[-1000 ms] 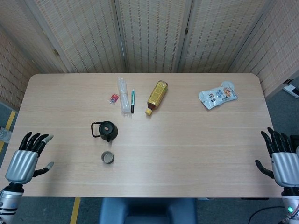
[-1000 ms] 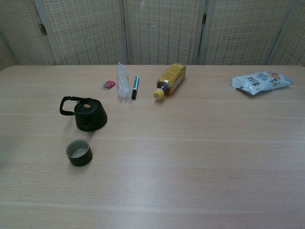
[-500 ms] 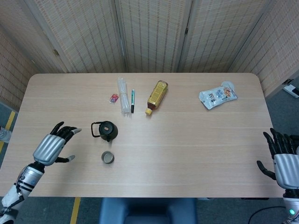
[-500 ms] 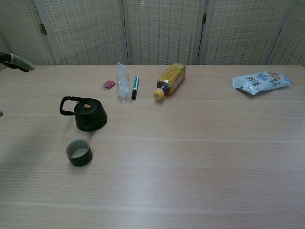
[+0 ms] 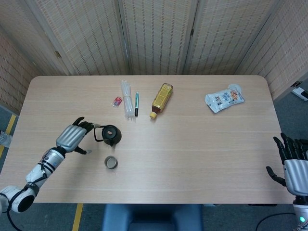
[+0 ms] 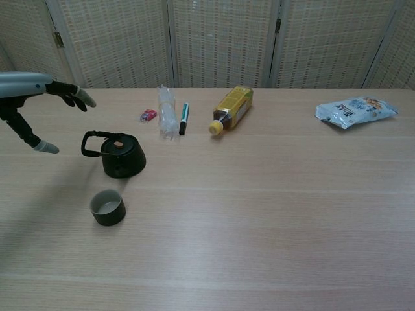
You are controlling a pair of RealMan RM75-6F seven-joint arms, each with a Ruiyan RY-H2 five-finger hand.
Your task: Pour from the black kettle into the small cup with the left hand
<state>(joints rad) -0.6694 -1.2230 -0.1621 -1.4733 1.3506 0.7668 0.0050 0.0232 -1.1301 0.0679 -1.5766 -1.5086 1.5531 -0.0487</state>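
head view: left hand (image 5: 72, 138) spread empty beside black kettle (image 5: 110, 135), right hand (image 5: 294, 166) splayed

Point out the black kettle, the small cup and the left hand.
black kettle (image 5: 111, 134), head view, on its lid.
small cup (image 6: 107, 207), chest view, on its rim.
left hand (image 5: 72, 137), head view, on the back of the hand.

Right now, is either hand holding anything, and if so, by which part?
Nothing is held. The left hand is open beside the kettle, short of its handle. The right hand is open at the table's edge.
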